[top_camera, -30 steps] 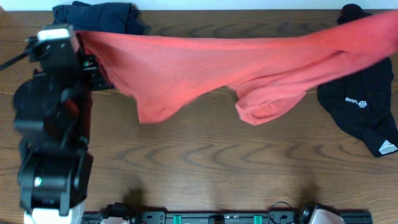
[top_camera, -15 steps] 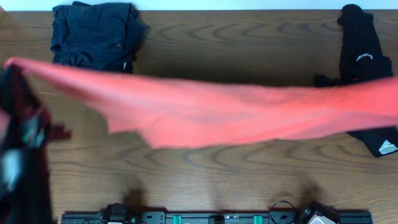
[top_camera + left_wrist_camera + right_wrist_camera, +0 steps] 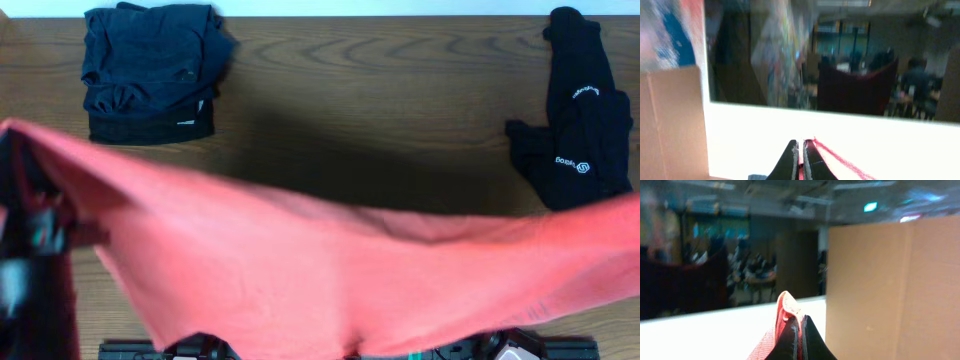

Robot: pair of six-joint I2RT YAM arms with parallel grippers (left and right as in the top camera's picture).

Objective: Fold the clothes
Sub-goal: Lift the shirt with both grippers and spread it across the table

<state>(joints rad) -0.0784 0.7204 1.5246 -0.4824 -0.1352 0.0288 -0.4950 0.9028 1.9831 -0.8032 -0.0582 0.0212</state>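
Observation:
The coral-red T-shirt [image 3: 330,275] hangs stretched in the air across the whole front of the table in the overhead view, hiding the table beneath it. My left gripper [image 3: 801,150] is shut on one edge of it; red fabric [image 3: 840,159] trails from its fingers. My right gripper [image 3: 800,327] is shut on the other edge [image 3: 785,310]. Both wrist cameras point up and away from the table. The left arm [image 3: 30,260] is a dark blur at the left edge. The right gripper is out of the overhead view. A black garment with white logos [image 3: 575,120] lies at the back right.
A folded dark navy garment [image 3: 150,70] lies at the back left of the wooden table [image 3: 380,90]. Cardboard panels [image 3: 895,290] stand beside the table in the wrist views.
The red shirt has swung from the back of the table toward the front edge, held taut between both grippers. It uncovered the black garment at the right. The left arm moved left and forward.

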